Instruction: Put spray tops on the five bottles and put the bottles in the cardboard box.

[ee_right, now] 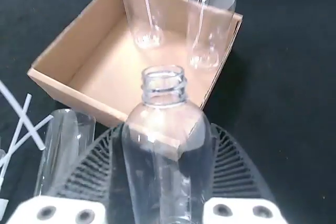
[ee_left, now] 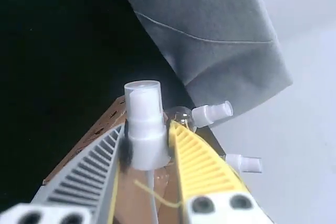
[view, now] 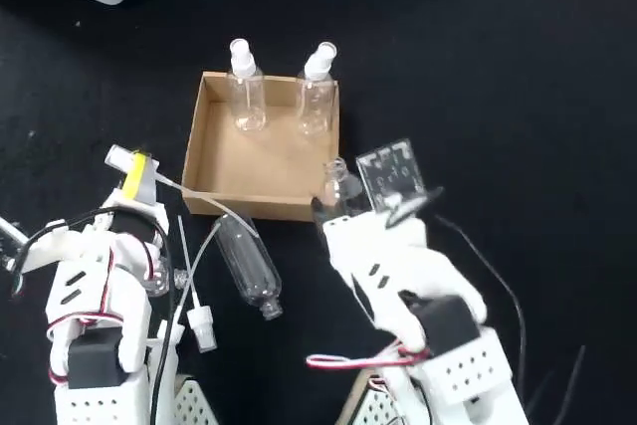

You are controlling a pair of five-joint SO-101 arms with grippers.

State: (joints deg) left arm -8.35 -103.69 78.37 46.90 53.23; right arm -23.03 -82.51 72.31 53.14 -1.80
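The cardboard box (view: 254,161) lies mid-table. Two clear bottles with white spray tops (view: 246,87) (view: 316,92) stand along its far wall. My left gripper (view: 134,171) is left of the box, shut on a white spray top (ee_left: 143,124) whose tube sticks out to the right. At the box's near right corner, my right gripper (view: 343,204) is shut on an upright clear bottle (ee_right: 165,124) with an open neck. Another uncapped bottle (view: 249,266) lies on its side in front of the box, with a loose spray top (view: 202,327) beside it.
Black cloth covers the table. Thin white tubes (ee_right: 21,119) lie beside the lying bottle (ee_right: 63,145). Something clear (view: 159,281) sits against the left arm. Grey fabric (ee_left: 210,40) lies beyond the table's far edge. The table right of the box is open.
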